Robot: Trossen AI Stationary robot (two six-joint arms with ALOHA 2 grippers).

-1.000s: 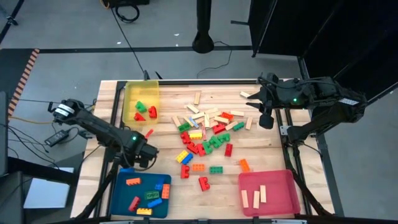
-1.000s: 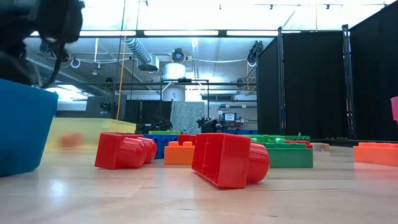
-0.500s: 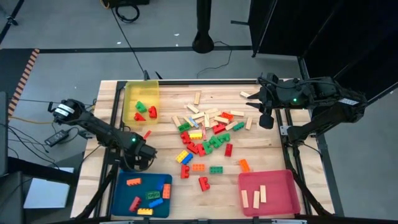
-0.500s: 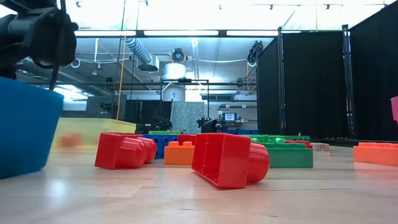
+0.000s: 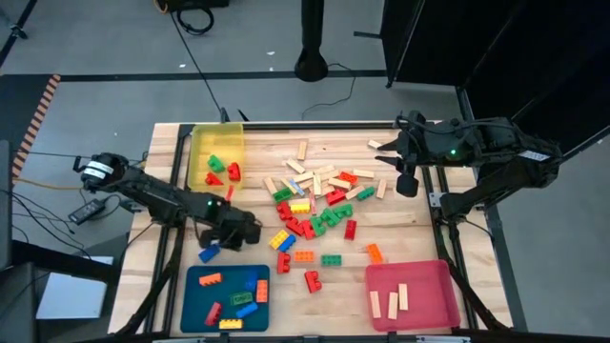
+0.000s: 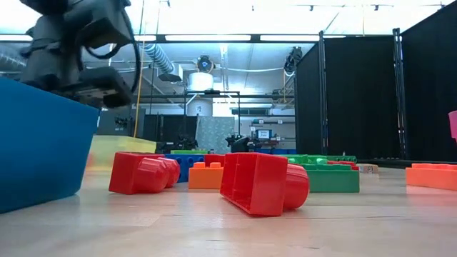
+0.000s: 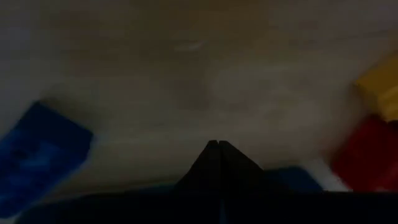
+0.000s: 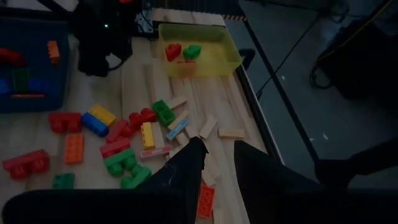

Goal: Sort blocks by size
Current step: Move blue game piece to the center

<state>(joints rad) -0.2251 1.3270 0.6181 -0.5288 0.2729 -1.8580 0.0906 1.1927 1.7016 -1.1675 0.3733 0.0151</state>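
Note:
The blocks (image 5: 319,200) lie scattered in the table's middle: studded bricks in several colours and pale wooden bars. My left gripper (image 5: 246,232) is shut on nothing and points steeply down at bare wood (image 7: 217,144), just left of the pile and beyond the blue tray (image 5: 195,319). A blue brick (image 5: 209,253) lies flat on the table to the gripper's left (image 7: 37,155). My right gripper (image 5: 408,181) hangs high at the far right, open and with nothing in it (image 8: 217,158). Two red bricks (image 6: 264,182) lie on their sides in the low view.
A yellow tray (image 5: 197,143) at the far left holds red and green bricks. The blue tray holds several bricks, and its wall (image 6: 36,143) fills the low view's left. A pink tray (image 5: 419,278) at the near right holds wooden bars. Bare wood lies between the blue and pink trays.
My left gripper has gone from the blue tray's far left corner toward the table's right edge and tipped further down, still shut. The blue tray has slid a little toward the right. A blue brick now shows on the table where the gripper stood.

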